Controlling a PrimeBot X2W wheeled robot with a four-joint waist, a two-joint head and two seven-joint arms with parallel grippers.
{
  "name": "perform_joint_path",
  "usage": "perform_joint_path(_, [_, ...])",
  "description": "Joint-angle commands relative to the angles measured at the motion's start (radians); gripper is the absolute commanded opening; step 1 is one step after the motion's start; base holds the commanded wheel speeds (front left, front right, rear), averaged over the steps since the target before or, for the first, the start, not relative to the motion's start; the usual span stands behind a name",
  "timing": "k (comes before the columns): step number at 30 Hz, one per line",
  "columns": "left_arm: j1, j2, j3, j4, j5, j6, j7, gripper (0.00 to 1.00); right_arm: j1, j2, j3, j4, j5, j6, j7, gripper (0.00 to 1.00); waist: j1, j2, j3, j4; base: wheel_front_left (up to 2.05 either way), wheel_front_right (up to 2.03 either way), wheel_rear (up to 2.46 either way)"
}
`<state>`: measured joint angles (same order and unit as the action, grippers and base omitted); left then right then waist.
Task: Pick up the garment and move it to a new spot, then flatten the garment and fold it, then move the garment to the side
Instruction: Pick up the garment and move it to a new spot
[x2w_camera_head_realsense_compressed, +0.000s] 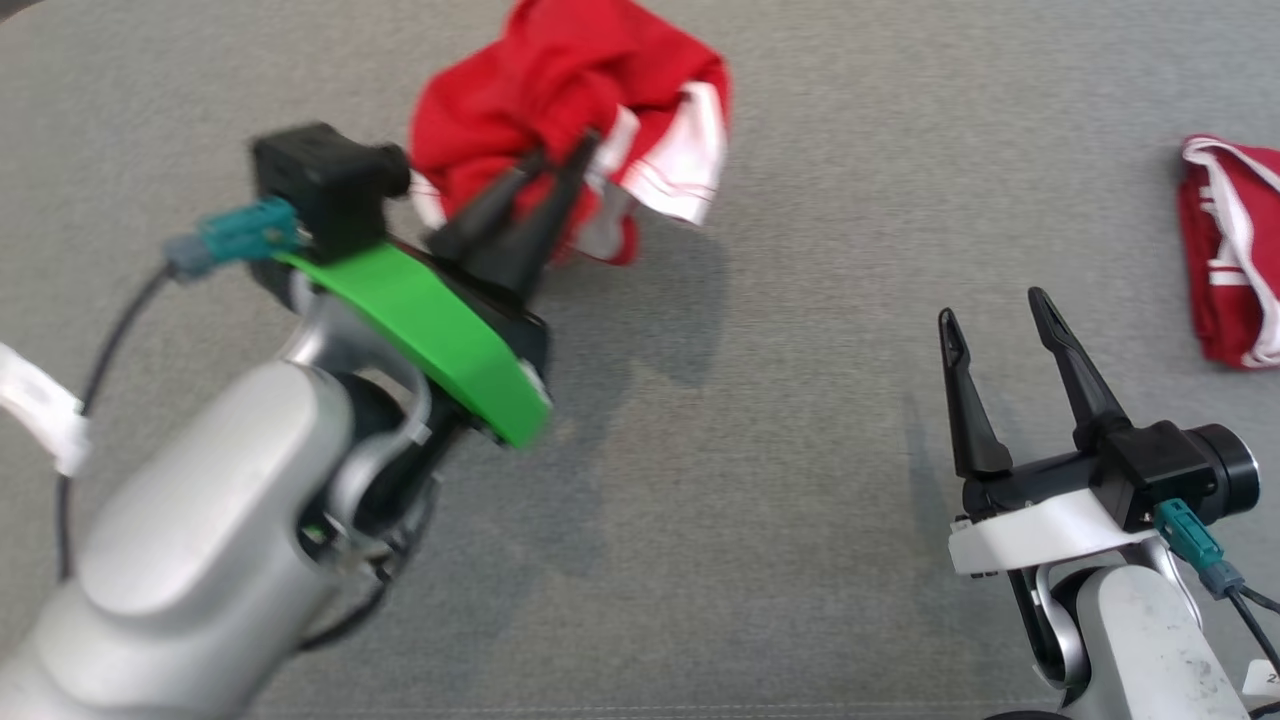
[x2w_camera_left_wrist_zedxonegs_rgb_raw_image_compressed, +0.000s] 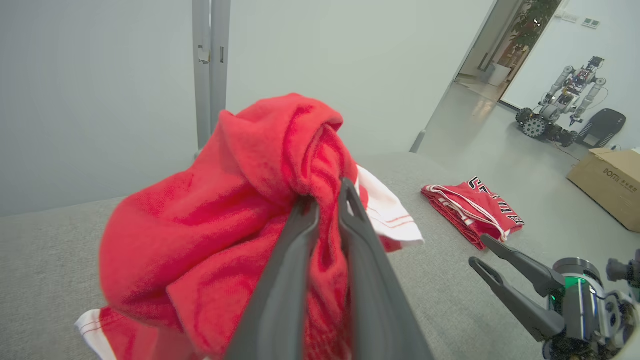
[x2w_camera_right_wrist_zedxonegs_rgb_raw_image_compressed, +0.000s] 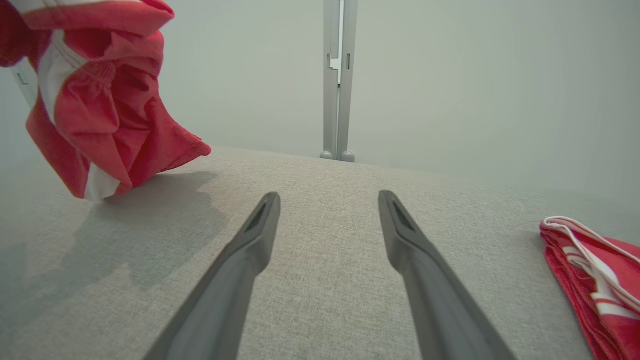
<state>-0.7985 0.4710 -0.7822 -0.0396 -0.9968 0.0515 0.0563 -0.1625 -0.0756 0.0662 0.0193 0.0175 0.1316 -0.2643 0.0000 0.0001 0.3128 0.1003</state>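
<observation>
**Left end effector has the red shorts bunched up, right one idle**

In the head view, the left end effector (x2w_camera_head_realsense_compressed: 565, 148) sits in the upper middle of the frame. Its fingers are pinched narrow on a fold of the red garment with white trim (x2w_camera_head_realsense_compressed: 540, 70). The left wrist view shows it well: the two fingers (x2w_camera_left_wrist_zedxonegs_rgb_raw_image_compressed: 350, 210) are nearly together with red cloth squeezed between them, and the rest hangs in a crumpled lump. In the right wrist view, that lump is at upper left. Its lowest corner is down by the grey tabletop (x2w_camera_right_wrist_zedxonegs_rgb_raw_image_compressed: 320, 260), but I can't tell whether it's touching.

The right end effector (x2w_camera_head_realsense_compressed: 990, 304) is at lower right, spread wide and holding nothing. A second folded red garment (x2w_camera_head_realsense_compressed: 1230, 270) lies at the right edge, well apart from the first.
</observation>
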Motion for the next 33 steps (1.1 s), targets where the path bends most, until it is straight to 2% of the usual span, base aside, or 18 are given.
perform_joint_path(1, [0.024,-0.019,-0.019,-0.052,0.005,0.02,0.017,0.0,0.015,0.004,-0.008,-0.005,0.009,-0.002,0.0,1.0,0.0,-0.0001,-0.044,-0.106,0.0,0.0,0.0])
perform_joint_path(7, [0.055,-0.067,-0.113,-0.213,0.012,0.072,0.094,0.0,0.034,0.018,-0.025,-0.01,0.009,-0.002,0.0,1.0,0.0,-0.0001,-0.034,-0.181,0.0,0.0,0.0])
perform_joint_path(11, [0.083,-0.081,-0.15,-0.221,0.006,0.095,0.123,0.0,0.041,0.021,-0.025,-0.009,0.015,-0.002,0.0,1.0,0.0,-0.0001,-0.027,-0.216,0.0,0.0,0.0])
perform_joint_path(14, [0.105,-0.088,-0.17,-0.138,-0.003,0.101,0.132,0.0,0.041,0.024,-0.023,-0.006,0.017,-0.002,0.0,1.0,0.0,-0.0001,-0.019,-0.232,0.0,0.0,0.0])
perform_joint_path(18, [0.109,-0.112,-0.178,0.058,-0.004,0.076,0.107,0.0,0.037,0.025,-0.013,-0.001,0.028,-0.002,0.0,1.0,0.0,-0.0001,-0.012,-0.245,0.0,0.0,0.0])
perform_joint_path(23, [0.078,-0.164,-0.215,0.334,0.027,0.012,0.069,0.0,0.025,0.025,0.005,0.009,0.042,-0.002,0.0,1.0,0.0,-0.0001,-0.011,-0.256,0.0,0.0,0.0])
perform_joint_path(24, [0.078,-0.175,-0.22,0.378,0.033,0.001,0.055,0.16,0.023,0.025,0.008,0.011,0.043,-0.002,0.0,1.0,0.0,-0.0001,-0.013,-0.258,0.0,0.0,0.0])
perform_joint_path(25, [0.081,-0.186,-0.217,0.412,0.032,-0.006,0.035,0.42,0.023,0.025,0.01,0.014,0.044,-0.002,0.0,1.0,0.0,-0.0001,-0.017,-0.26,0.0,0.0,0.0])
perform_joint_path(26, [0.084,-0.197,-0.21,0.436,0.029,-0.011,0.014,0.93,0.024,0.025,0.009,0.015,0.044,-0.002,0.0,1.0,0.0,-0.0001,-0.021,-0.26,0.0,0.0,0.0])
perform_joint_path(27, [0.087,-0.205,-0.205,0.455,0.031,-0.012,-0.008,1.0,0.028,0.025,0.005,0.017,0.043,-0.002,0.0,1.0,0.0,-0.0001,-0.028,-0.257,0.0,0.0,0.0])
perform_joint_path(30, [0.107,-0.219,-0.186,0.463,0.035,0.001,-0.075,1.0,0.049,0.025,-0.007,0.016,0.029,-0.002,0.0,1.0,0.0,-0.0001,-0.056,-0.242,0.0,0.0,0.0])
perform_joint_path(33, [0.142,-0.201,-0.171,0.397,0.039,0.028,-0.121,1.0,0.073,0.024,-0.03,0.008,0.008,-0.002,0.0,1.0,0.0,-0.0001,-0.096,-0.218,0.0,0.0,0.0])
